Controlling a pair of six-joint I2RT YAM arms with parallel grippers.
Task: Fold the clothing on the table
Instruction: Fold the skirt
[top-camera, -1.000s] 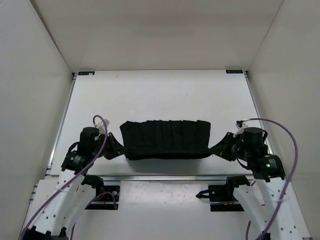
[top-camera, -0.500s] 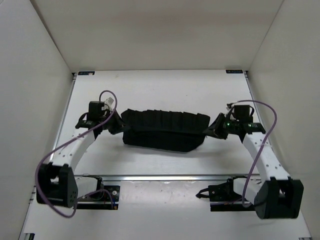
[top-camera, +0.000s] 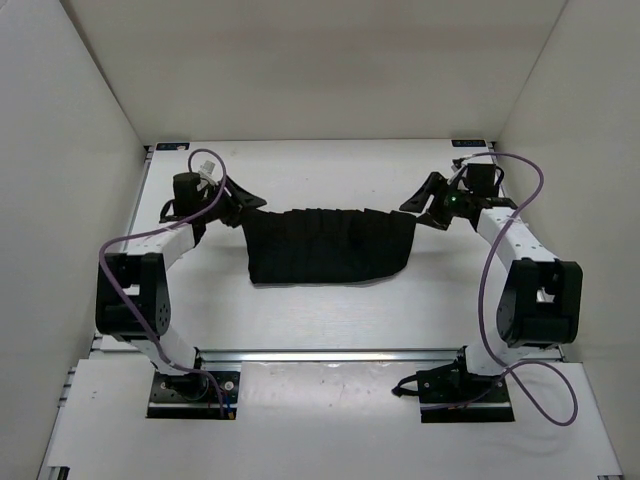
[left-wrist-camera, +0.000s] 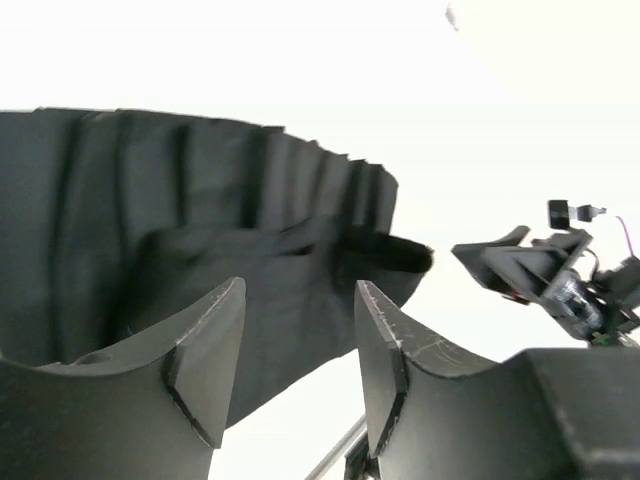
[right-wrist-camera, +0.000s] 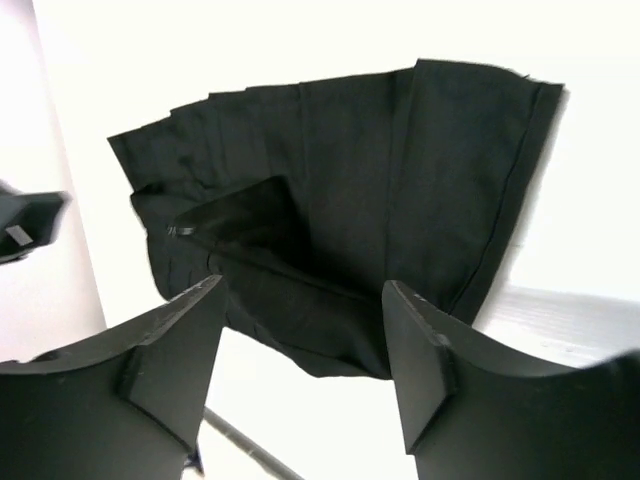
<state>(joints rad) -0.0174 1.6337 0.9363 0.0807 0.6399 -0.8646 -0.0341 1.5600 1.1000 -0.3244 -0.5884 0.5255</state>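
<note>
Left gripper (left-wrist-camera: 300, 295): the jaws stand apart with nothing between them; it is at the far left corner of the clothing (top-camera: 330, 245).
Right gripper (right-wrist-camera: 305, 290): the jaws are also apart and empty; it is at the far right corner of the clothing.
Clothing: black and ribbed, it lies flat as a wide band between the two grippers, around the middle of the table (top-camera: 330, 170).
Contact: from above the fingertips seem just beside the cloth corners; whether they touch it, I cannot tell.
Table: white, and both arms reach over it from the near edge.
</note>
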